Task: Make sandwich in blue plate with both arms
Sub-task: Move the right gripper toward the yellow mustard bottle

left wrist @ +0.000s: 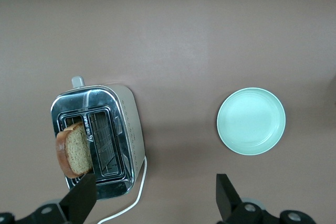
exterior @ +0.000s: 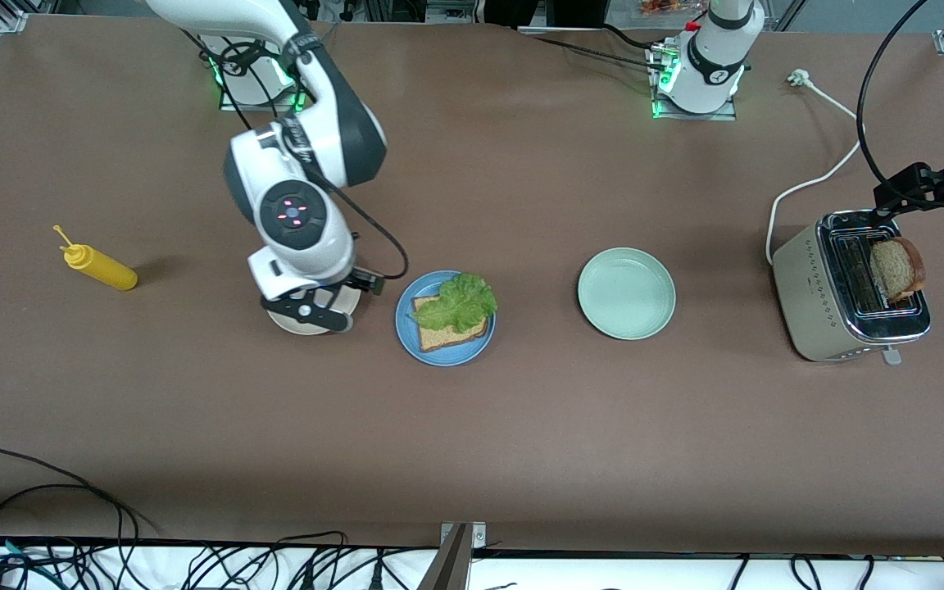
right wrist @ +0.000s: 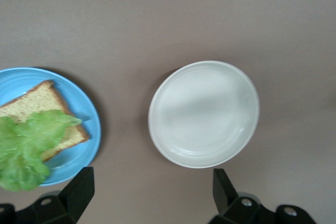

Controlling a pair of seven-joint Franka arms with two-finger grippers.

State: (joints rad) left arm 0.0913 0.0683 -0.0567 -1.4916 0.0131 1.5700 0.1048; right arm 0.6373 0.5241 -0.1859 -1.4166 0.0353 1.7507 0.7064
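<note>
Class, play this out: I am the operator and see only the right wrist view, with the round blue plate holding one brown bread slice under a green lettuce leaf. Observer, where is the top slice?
Observer: A second brown bread slice stands up out of a slot of the silver-and-cream toaster, at the left arm's end of the table.
Operator: Is the left gripper holding it?
Observer: No. The left gripper hangs open over the toaster's edge, holding nothing.
Operator: My right gripper is open over the round cream plate. What lies between the blue plate and the toaster?
Observer: Only a round pale mint-green plate.
</note>
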